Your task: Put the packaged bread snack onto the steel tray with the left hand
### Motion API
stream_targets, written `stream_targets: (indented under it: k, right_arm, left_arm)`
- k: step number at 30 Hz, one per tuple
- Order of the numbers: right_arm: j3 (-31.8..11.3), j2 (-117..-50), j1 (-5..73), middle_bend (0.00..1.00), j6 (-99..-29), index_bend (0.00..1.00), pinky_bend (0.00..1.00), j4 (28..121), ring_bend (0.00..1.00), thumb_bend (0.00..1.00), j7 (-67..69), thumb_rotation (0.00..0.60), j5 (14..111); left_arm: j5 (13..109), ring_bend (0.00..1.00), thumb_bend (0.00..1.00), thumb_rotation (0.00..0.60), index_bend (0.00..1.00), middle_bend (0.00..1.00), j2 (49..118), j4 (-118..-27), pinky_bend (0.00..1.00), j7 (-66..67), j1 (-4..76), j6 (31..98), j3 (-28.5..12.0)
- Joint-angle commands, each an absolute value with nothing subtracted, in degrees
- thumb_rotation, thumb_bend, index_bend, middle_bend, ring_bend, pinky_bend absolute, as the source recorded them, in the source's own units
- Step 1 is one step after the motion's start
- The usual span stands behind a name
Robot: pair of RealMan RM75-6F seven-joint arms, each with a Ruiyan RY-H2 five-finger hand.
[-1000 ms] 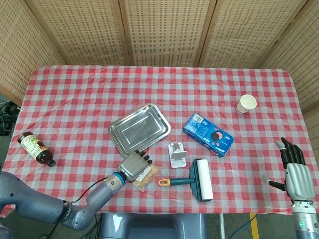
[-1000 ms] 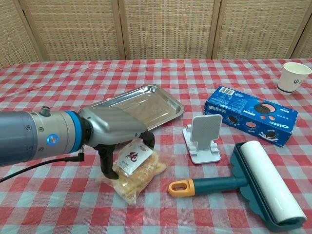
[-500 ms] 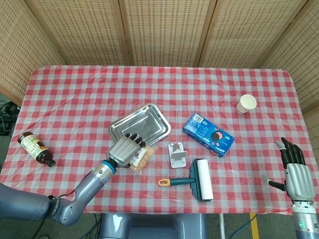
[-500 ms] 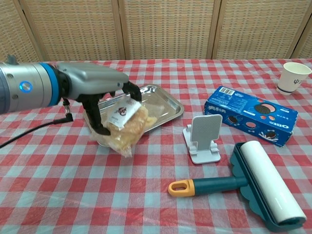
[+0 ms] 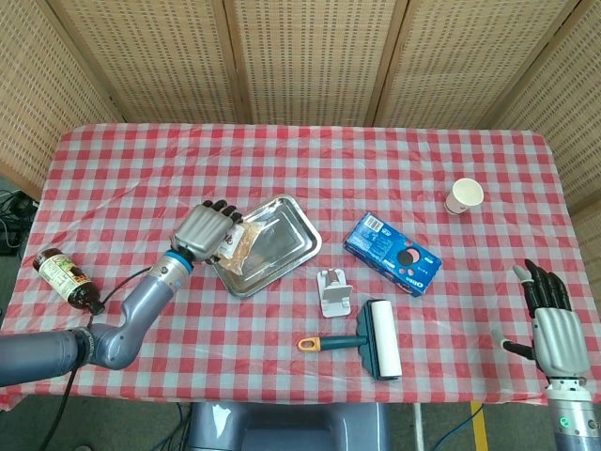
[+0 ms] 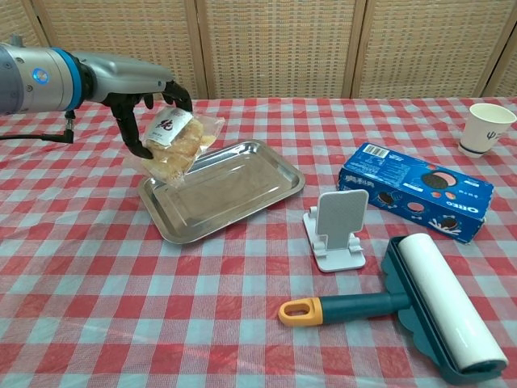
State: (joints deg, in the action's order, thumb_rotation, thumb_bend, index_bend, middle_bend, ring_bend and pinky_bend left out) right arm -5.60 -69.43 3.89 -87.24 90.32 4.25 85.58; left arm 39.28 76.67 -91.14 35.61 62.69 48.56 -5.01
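My left hand [image 5: 201,231] [image 6: 141,109] grips the packaged bread snack [image 6: 174,141] [image 5: 240,241], a clear bag of golden pieces with a white label. The bag hangs in the air above the left end of the steel tray [image 5: 278,246] [image 6: 230,182], which lies bare on the checked cloth. My right hand [image 5: 549,317] stands at the table's front right edge, fingers spread, holding nothing; the chest view does not show it.
A white phone stand [image 6: 340,229], a teal lint roller [image 6: 420,309] and a blue Oreo box [image 6: 416,191] lie right of the tray. A paper cup [image 6: 486,128] stands far right. A brown bottle [image 5: 68,279] lies at the table's left edge.
My left hand has lifted the bread snack off the cloth in front of the tray and carried it up and back, over the tray's left end. The right hand has barely shifted.
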Motion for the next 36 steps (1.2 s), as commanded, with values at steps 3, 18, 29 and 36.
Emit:
stream_targets:
  k: [3, 18, 29, 36]
  right_arm:
    - [-5.62, -69.32, 3.87, 0.0, -87.03, 0.05, 0.0, 90.62, 0.0, 0.08, 4.13, 0.6, 85.27]
    - [-5.77, -69.39, 4.0, 0.0, -86.36, 0.05, 0.0, 90.05, 0.0, 0.08, 4.82, 0.6, 84.52]
    - [-5.7, -69.19, 3.87, 0.0, -86.14, 0.05, 0.0, 90.38, 0.0, 0.08, 4.76, 0.6, 84.13]
    - [-5.41, -68.83, 3.84, 0.0, -85.68, 0.05, 0.0, 91.17, 0.0, 0.08, 3.19, 0.6, 83.87]
  left_arm:
    - [40.56, 0.14, 0.26, 0.6, 0.39, 0.17, 81.86, -82.19, 0.22, 32.43, 64.17, 43.51, -5.49]
    - [41.04, 0.0, 0.13, 0.6, 0.11, 0.0, 85.78, -76.41, 0.0, 30.61, 64.72, 41.91, -5.3]
    - [45.2, 0.0, 0.13, 0.6, 0.1, 0.0, 78.18, -89.06, 0.0, 29.03, 59.55, 51.51, -5.11]
    - [51.64, 0.0, 0.13, 0.6, 0.09, 0.0, 68.66, -104.77, 0.0, 24.47, 49.29, 64.99, -3.02]
